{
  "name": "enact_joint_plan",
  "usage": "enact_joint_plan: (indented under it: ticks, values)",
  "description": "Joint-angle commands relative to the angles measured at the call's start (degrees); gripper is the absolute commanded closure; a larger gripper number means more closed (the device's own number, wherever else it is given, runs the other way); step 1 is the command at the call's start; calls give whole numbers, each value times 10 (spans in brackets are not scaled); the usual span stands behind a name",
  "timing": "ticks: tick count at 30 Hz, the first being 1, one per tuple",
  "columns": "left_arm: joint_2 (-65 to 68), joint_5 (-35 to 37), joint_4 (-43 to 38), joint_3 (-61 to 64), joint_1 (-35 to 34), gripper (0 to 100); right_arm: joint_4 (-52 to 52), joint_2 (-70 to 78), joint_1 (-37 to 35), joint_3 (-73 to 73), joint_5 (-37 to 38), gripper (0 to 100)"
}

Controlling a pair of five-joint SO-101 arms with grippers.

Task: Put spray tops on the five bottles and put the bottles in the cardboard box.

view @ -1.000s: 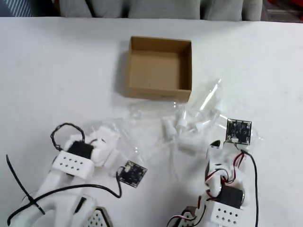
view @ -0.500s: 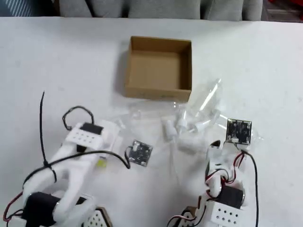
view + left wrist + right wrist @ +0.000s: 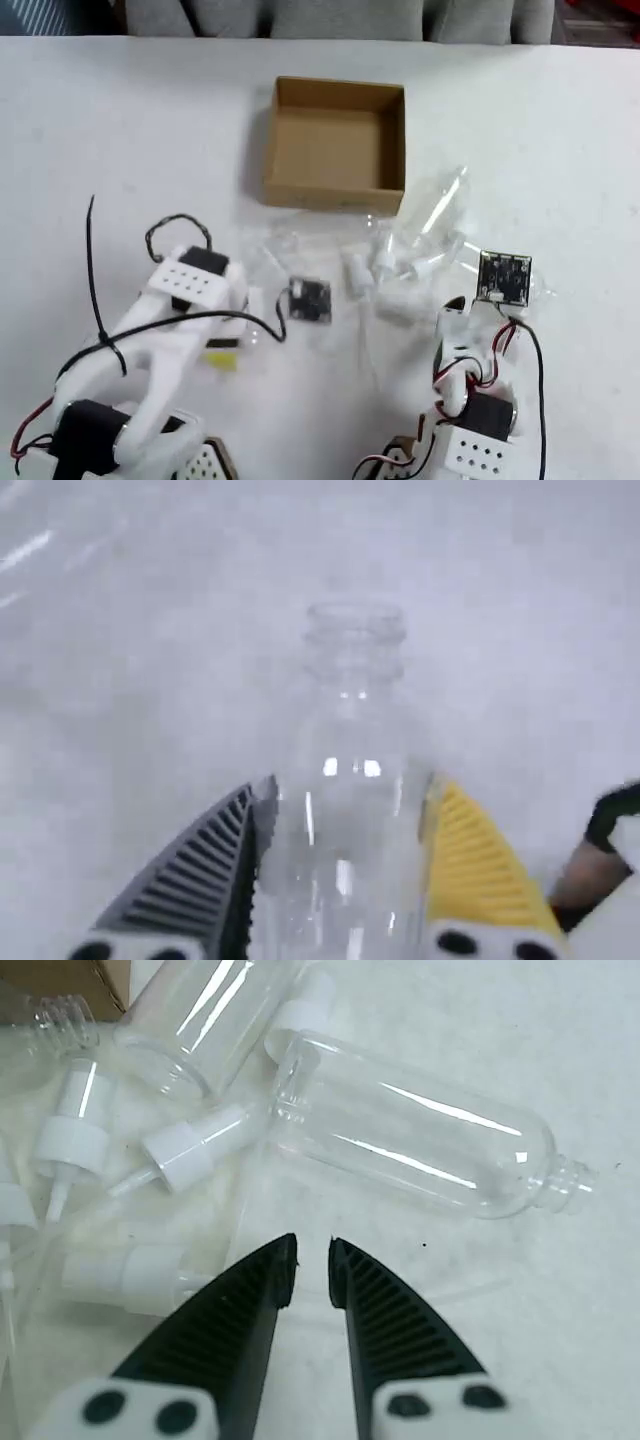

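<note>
A clear bottle [image 3: 355, 680], its threaded neck open, is gripped between the grey and yellow fingers of the left gripper [image 3: 345, 800], which are closed against its sides, with the white table [image 3: 120, 630] seen beyond it. The right gripper [image 3: 310, 1260] is shown with its black fingers drawn almost together, only a narrow slit left between them and nothing held. It is poised just beside a second clear bottle [image 3: 410, 1145] lying on its side. A third bottle [image 3: 200, 1020] and loose white spray tops [image 3: 190, 1150] are scattered near it. In the high view the cardboard box [image 3: 335, 195] is set at mid-table, with the heap of bottles and tops lying between it and the right arm [image 3: 470, 400]
</note>
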Motion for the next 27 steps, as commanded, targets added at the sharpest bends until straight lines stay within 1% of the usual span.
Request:
enact_joint_plan:
  ticks: [1,4,6,8,11,13,14,16,19,21,23,27]
  values:
    - [0,197,27,-62,3,839,-2,-2,1,5,6,965]
    - [0,302,29,-75,-12,838,-2,-1,1,5,6,965]
    - [0,367,25,-79,-38,838,-2,-1,1,5,6,966]
    - [0,432,12,-84,-80,838,-2,-1,1,5,6,966]
    - [0,529,-20,-82,-162,838,-2,-1,1,5,6,967]
    - [0,571,-39,-81,-209,836,-2,-1,1,5,6,966]
    - [0,576,-44,-81,-223,829,-2,-1,1,5,6,966]
    - [1,574,-55,-78,-233,784,-2,-1,1,5,6,965]
    - [0,577,-86,-47,-225,676,-2,-1,1,5,6,964]
    - [0,577,-101,-37,-211,621,-2,-1,1,5,6,964]
    - [0,577,-102,-37,-207,599,-2,-1,1,5,6,964]
    - [5,577,-104,-51,-210,596,-2,-1,1,5,6,964]
